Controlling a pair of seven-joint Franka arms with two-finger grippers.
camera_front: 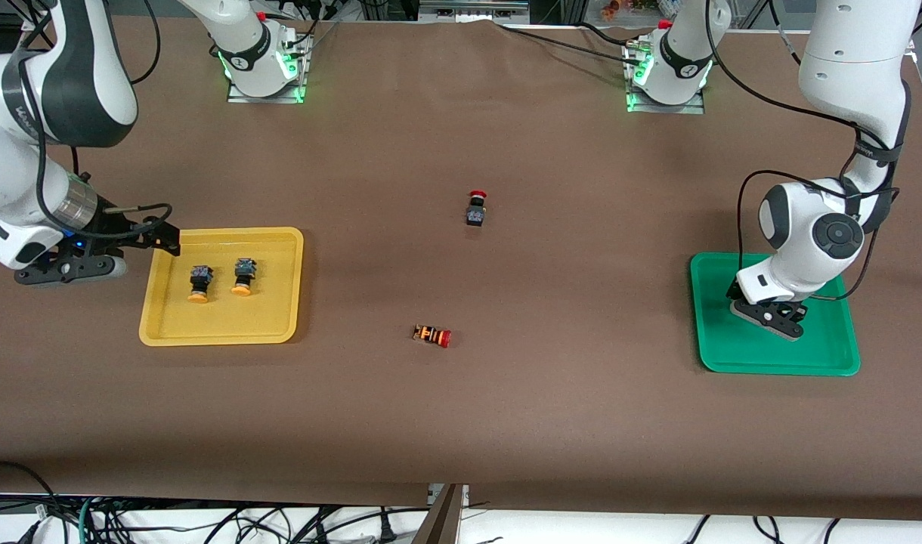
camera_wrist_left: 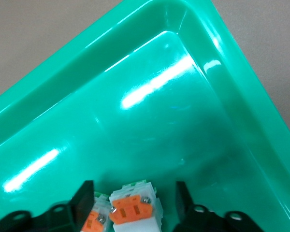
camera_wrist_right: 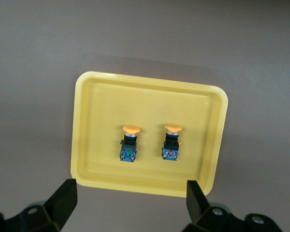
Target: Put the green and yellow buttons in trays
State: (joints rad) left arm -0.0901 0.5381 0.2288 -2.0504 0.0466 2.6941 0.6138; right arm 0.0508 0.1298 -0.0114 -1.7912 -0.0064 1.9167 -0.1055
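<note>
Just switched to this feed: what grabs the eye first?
The yellow tray at the right arm's end holds two orange-capped buttons side by side, the open right gripper near its edge. The left gripper sits low in the green tray, fingers apart around a white button.

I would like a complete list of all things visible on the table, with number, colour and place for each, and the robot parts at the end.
yellow tray: one, yellow, toward the right arm's end of the table.
yellow-capped buttons: two, black bodies, lying side by side in the yellow tray.
green tray: one, green, toward the left arm's end.
white buttons: two, white with orange marks, in the green tray.
red-capped black button: one, mid-table.
orange-striped button: one, red cap, nearer the camera.
left gripper: over the green tray, jaws open around one white button.
right gripper: at the yellow tray's edge, open.
</note>
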